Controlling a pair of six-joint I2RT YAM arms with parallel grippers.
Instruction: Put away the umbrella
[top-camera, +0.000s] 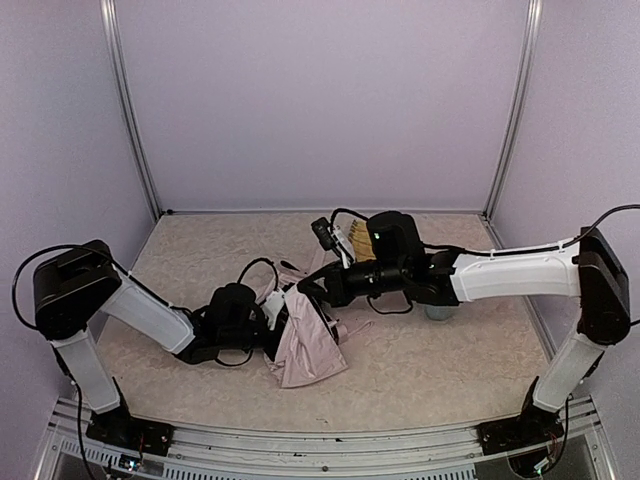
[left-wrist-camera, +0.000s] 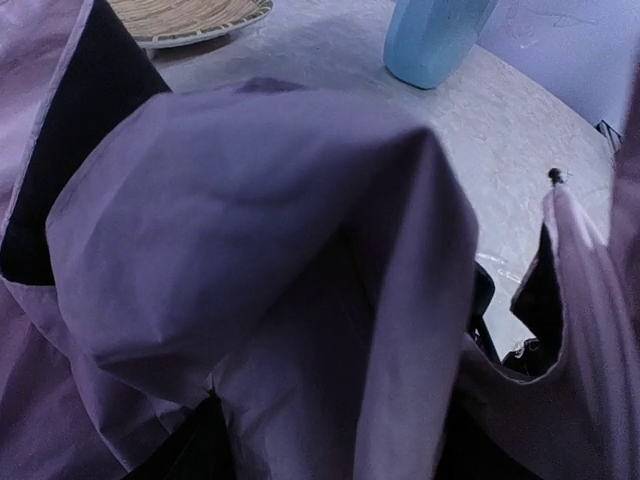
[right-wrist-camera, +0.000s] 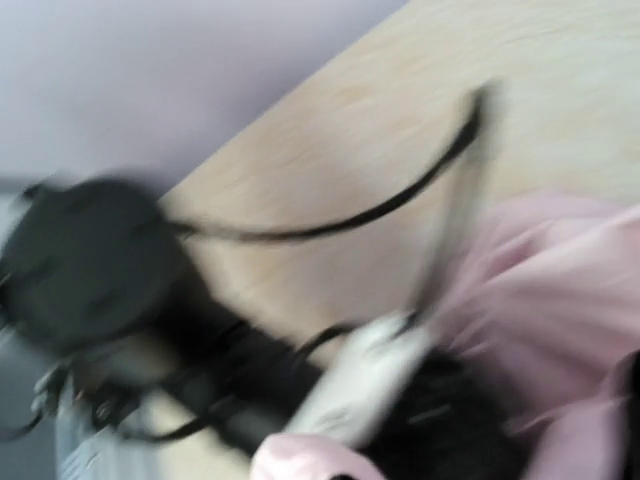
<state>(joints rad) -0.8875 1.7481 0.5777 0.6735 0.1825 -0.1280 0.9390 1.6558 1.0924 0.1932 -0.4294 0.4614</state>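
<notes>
Pale-pink fabric of the umbrella (left-wrist-camera: 260, 250) fills the left wrist view in soft bulging folds, with black lining showing at its left and right edges; one rib tip (left-wrist-camera: 555, 176) pokes up at the right with a small black cap; the left fingers are hidden among the folds, so I cannot tell whether they stand apart or together. Beyond the umbrella in that view sit a woven yellow tray (left-wrist-camera: 190, 20) and a pale-blue cup (left-wrist-camera: 435, 40); both stand on the mottled surface (left-wrist-camera: 500, 120), apart from the fabric.

From above, the umbrella (top-camera: 305, 345) lies crumpled on the surface (top-camera: 430, 380) between the two arms; the left arm (top-camera: 150, 315) reaches low to the umbrella's left side, its black wrist against the fabric; the right arm (top-camera: 510, 275) comes in from the right, and the right fingers (top-camera: 312, 285) are pressed together at the umbrella's upper edge; whether they pinch any cloth I cannot tell. Just behind the umbrella lies the woven yellow tray (top-camera: 358, 240), partly hidden by the right wrist.

Blur spoils the right wrist view; pink fabric (right-wrist-camera: 560, 290) shows at the right; a thin black cord (right-wrist-camera: 330, 225) arcs over the beige surface (right-wrist-camera: 500, 60); the left arm's dark bulk (right-wrist-camera: 90, 260) sits left of the umbrella.
</notes>
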